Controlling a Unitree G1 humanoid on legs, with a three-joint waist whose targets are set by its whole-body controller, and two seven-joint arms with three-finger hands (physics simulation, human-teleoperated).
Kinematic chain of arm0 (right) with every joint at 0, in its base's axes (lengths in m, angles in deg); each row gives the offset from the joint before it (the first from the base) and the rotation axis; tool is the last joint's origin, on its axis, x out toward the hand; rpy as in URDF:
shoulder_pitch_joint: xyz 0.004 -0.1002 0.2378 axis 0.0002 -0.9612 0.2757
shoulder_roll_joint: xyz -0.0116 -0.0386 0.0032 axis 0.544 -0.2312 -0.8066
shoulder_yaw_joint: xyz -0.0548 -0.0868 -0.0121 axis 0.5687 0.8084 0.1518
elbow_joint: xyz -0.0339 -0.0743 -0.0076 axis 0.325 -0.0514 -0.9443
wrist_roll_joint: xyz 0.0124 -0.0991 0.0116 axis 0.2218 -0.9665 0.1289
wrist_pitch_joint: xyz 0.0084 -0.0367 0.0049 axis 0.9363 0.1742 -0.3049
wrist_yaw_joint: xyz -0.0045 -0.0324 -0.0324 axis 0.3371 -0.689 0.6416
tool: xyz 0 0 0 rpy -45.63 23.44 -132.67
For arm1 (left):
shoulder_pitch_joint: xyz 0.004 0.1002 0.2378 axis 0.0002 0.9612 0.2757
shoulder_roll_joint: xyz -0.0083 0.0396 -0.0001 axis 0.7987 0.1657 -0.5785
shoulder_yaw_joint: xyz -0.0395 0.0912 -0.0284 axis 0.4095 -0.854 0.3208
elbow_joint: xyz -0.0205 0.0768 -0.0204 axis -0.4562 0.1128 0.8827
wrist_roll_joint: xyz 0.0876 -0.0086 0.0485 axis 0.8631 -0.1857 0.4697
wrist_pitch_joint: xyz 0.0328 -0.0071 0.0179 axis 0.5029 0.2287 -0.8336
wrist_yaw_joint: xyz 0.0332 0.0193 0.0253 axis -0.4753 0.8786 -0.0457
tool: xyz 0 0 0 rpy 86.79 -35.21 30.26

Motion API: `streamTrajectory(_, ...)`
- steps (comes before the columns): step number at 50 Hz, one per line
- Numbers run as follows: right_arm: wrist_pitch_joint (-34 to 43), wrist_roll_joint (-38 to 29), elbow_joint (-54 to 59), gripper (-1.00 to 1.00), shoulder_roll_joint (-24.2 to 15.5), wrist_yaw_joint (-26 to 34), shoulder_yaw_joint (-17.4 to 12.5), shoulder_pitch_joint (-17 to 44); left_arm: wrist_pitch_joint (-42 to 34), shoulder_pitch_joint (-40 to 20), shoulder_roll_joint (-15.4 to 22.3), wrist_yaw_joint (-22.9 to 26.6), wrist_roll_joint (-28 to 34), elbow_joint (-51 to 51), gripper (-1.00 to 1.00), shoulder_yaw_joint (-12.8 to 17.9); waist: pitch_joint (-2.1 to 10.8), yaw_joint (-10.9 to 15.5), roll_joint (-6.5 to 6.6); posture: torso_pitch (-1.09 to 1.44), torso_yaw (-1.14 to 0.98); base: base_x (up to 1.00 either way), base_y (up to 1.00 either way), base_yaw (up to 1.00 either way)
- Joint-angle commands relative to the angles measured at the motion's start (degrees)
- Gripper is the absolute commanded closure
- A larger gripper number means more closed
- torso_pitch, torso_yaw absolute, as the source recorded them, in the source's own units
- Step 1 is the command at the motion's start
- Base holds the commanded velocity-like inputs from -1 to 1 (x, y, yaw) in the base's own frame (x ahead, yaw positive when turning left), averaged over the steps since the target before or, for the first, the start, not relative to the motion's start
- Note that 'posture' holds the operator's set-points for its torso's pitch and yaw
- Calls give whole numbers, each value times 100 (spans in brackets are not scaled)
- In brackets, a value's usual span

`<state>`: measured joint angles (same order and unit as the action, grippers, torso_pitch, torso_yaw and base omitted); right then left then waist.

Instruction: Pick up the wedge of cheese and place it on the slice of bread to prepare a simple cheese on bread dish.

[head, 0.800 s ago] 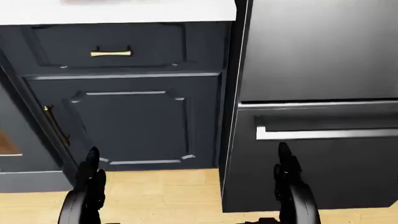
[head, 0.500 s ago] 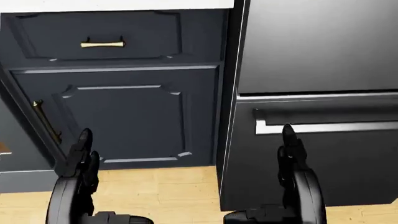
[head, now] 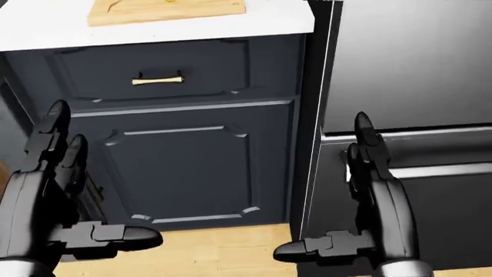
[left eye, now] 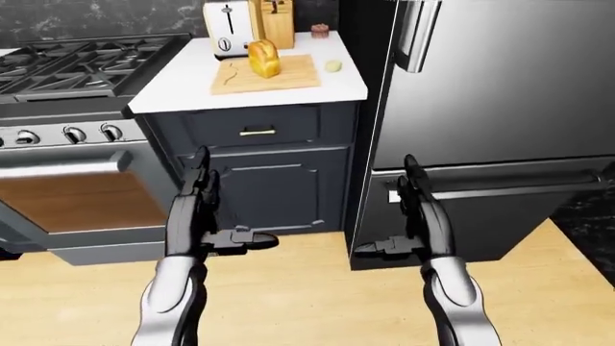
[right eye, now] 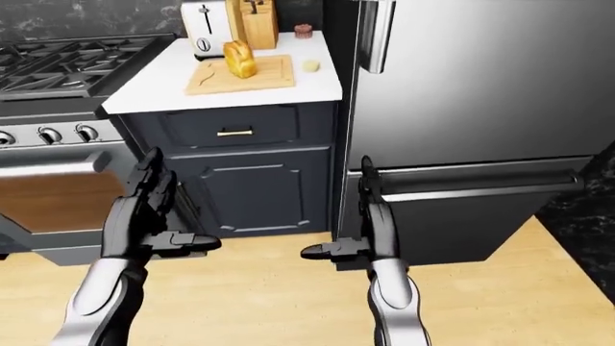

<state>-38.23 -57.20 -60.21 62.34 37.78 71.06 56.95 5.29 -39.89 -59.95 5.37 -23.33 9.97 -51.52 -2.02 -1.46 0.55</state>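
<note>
Fridge (left eye: 490, 108) fills the left-eye view's right side, and just left of it the white worktop (left eye: 182, 90) carries a cutting board (left eye: 288, 76). On that board the slice of bread (left eye: 264, 58) stands upright, with the pale wedge of cheese (left eye: 334, 66) on the worktop just right of the board. Below the worktop, left hand (left eye: 197, 216) and right hand (left eye: 418, 216) hover with fingers released, grasping nothing.
</note>
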Motion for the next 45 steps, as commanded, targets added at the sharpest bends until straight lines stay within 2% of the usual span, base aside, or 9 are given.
streamTrajectory(1, -319, 27, -116, -100, 28, 28, 67, 91, 261, -71, 57, -3, -4, -106, -100, 94, 57, 22, -20, 0, 0, 0, 65, 0)
streamTrajectory(5, -256, 16, -188, -100, 35, 38, 102, 70, 257, -61, 59, -7, -5, -118, -100, 98, 274, -1, 595, 0, 0, 0, 65, 0)
streamTrajectory(7, -265, 10, -196, -100, 45, 34, 119, 57, 288, -67, 71, 6, -5, -56, -100, 112, 56, 59, 394, 0, 0, 0, 64, 0)
streamTrajectory(13, -419, 3, 20, -100, 88, 14, 217, 84, 93, -232, 147, -43, -89, -105, -100, 256, 36, 94, 3, 0, 0, 0, 47, 0)
streamTrajectory(18, -215, 64, -133, -100, 63, 73, 206, 193, -216, -428, 249, -62, -124, -288, -100, 304, 161, 108, 198, 0, 0, 0, 0, 0)
streamTrajectory(28, -139, 52, -145, -100, 89, 58, 232, 261, -540, -703, 374, -141, -209, -401, -100, 435, 223, 252, 219, 0, 0, 4, 0, 0)
streamTrajectory(38, -19, 76, -344, -100, 77, 81, 216, 183, -626, -714, 375, -168, -194, -496, -100, 388, -28, 150, 155, 0, 0, 31, 4, 0)
streamTrajectory(39, -36, 86, -338, -100, 75, 92, 222, 168, -656, -721, 374, -173, -194, -526, -100, 383, -14, 273, -39, 0, 0, 20, 0, 67)
streamTrajectory(45, -92, 108, -309, -100, 75, 98, 213, 167, -594, -689, 366, -165, -187, -490, -100, 387, 123, 238, -103, 0, 0, 6, 0, 100)
